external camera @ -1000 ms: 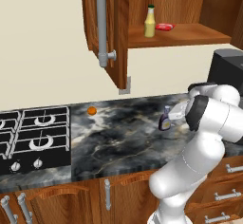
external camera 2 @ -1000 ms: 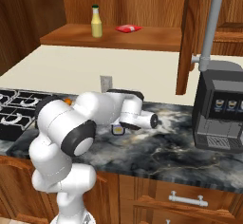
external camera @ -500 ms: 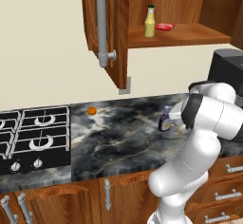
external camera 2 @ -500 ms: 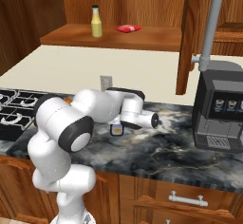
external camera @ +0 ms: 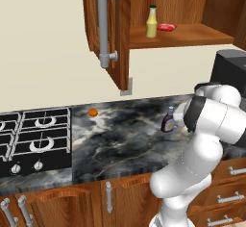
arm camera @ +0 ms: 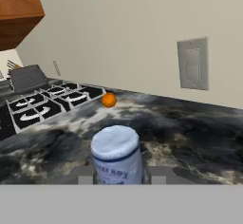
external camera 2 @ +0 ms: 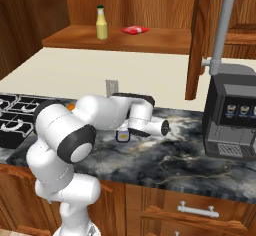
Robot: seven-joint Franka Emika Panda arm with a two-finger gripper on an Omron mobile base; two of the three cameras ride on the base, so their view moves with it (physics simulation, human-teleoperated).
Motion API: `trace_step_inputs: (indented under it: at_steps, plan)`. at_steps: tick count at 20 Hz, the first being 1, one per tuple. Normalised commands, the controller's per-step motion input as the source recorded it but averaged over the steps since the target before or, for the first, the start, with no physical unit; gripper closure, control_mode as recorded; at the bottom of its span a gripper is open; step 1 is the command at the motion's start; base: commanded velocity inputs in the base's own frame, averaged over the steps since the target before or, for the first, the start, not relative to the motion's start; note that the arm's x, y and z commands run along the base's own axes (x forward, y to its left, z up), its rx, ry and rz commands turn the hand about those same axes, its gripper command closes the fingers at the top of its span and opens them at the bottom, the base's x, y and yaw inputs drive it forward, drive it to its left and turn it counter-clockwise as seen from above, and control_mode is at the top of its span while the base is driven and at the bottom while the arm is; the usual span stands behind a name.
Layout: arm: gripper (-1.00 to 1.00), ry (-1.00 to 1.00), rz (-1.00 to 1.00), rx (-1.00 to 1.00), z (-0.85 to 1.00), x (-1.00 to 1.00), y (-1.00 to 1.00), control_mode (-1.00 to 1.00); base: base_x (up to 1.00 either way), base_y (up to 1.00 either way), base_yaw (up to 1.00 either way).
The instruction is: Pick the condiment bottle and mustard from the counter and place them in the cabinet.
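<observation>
Our gripper (arm camera: 118,176) is clamped on the condiment bottle (external camera: 168,120), which stands on the counter (external camera: 120,139). We judge the grasp made; next comes a lift toward the cabinet (external camera: 182,33), whose open shelf already holds the mustard (external camera: 152,21) beside a red packet (external camera: 166,27).

Flat, even rendered light, soft shadows, mild blur, no glare.
</observation>
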Motion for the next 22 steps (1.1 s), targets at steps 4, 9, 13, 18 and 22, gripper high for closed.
trace_step_inputs:
  at_steps: [4,9,13,18,22]
  plan:
    - [1.0,-0.11,-0.05,0.01,0.64,-0.37,0.0,-1.0,0.0,0.0,0.0]
    - [1.0,-0.07,-0.07,0.0,0.81,-0.39,0.11,-1.0,0.0,0.0,0.0]
    - [1.0,-0.01,-0.08,-0.01,0.9,-0.47,0.09,-1.0,0.0,0.0,0.0]
    - [1.0,0.0,-0.12,-0.03,0.95,-0.56,0.1,-1.0,0.0,0.0,0.0]
    - [1.0,0.0,-0.13,-0.02,0.96,-0.61,0.01,-1.0,0.0,0.0,0.0]
